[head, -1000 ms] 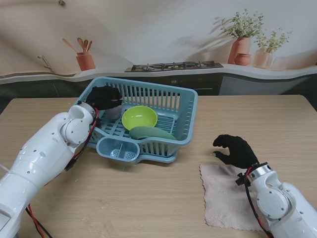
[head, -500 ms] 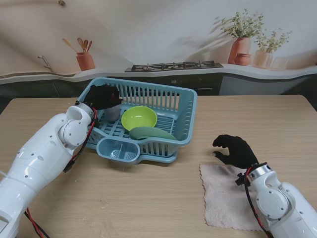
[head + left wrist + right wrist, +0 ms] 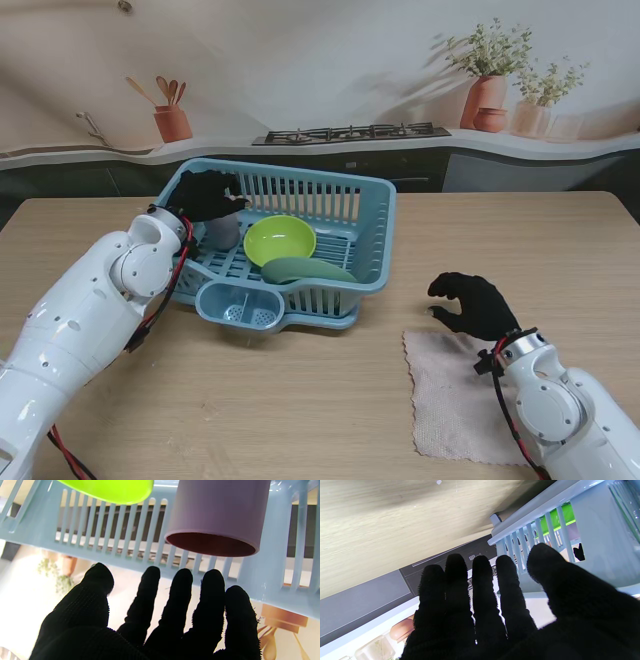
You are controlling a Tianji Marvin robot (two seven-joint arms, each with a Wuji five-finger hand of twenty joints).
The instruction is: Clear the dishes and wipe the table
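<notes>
A light blue dish rack [image 3: 384, 238] stands on the wooden table. In it are a lime green bowl [image 3: 282, 239], a dark green plate [image 3: 306, 268] and a mauve cup [image 3: 222, 230] at the left end. My left hand [image 3: 205, 194] hovers over the rack's far left corner, open, just clear of the cup. In the left wrist view the spread fingers [image 3: 147, 597] hold nothing, with the cup [image 3: 215, 515] and bowl [image 3: 107, 490] beyond them. My right hand [image 3: 472, 305] is open, fingers curled, over the far edge of a beige cloth [image 3: 458, 398].
The rack's cutlery holder [image 3: 240, 300] juts toward me. A dark counter with terracotta pots [image 3: 486, 100] and a utensil jar [image 3: 172, 122] runs behind the table. The right wrist view shows the rack's slatted wall [image 3: 595, 530] past my right hand [image 3: 495, 610].
My left hand has drawn away from the cup, up and slightly left, so more of the cup shows in the rack. The right hand has barely moved.
</notes>
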